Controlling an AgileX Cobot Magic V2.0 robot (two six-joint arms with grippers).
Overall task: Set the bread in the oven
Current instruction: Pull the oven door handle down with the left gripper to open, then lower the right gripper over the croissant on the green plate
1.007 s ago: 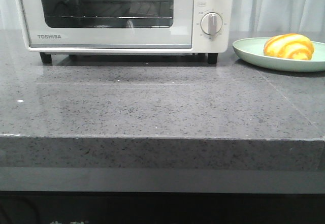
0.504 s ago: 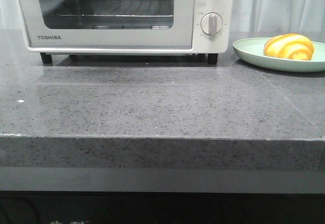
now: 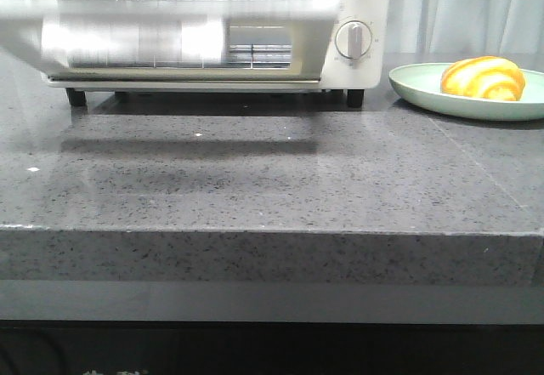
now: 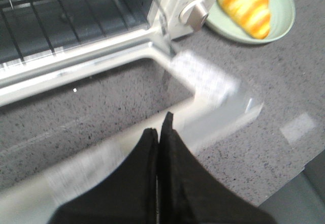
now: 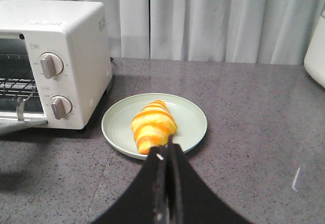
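Observation:
The white TOSHIBA oven [image 3: 361,60] stands at the back left of the grey counter. Its glass door [image 3: 170,35] is part-way down and motion-blurred, and the wire rack [image 4: 51,10] shows inside. The striped yellow-orange bread [image 3: 483,79] lies on a pale green plate [image 3: 416,86] to the oven's right. My left gripper [image 4: 161,125] is shut and empty, just above the blurred upper edge of the door [image 4: 203,92]. My right gripper [image 5: 167,150] is shut and empty, hovering near the plate [image 5: 190,120], in front of the bread [image 5: 153,125]. Neither gripper shows in the front view.
A white object [image 5: 317,56] stands at the far right of the counter. Pale curtains hang behind. The counter's front edge [image 3: 272,232] runs across the front view. The oven's knobs [image 5: 51,65] face the plate side.
The oven door was closed a second ago. It has swung outward and down and is now blurred in motion, casting a shadow on the counter. Bread and plate have not moved.

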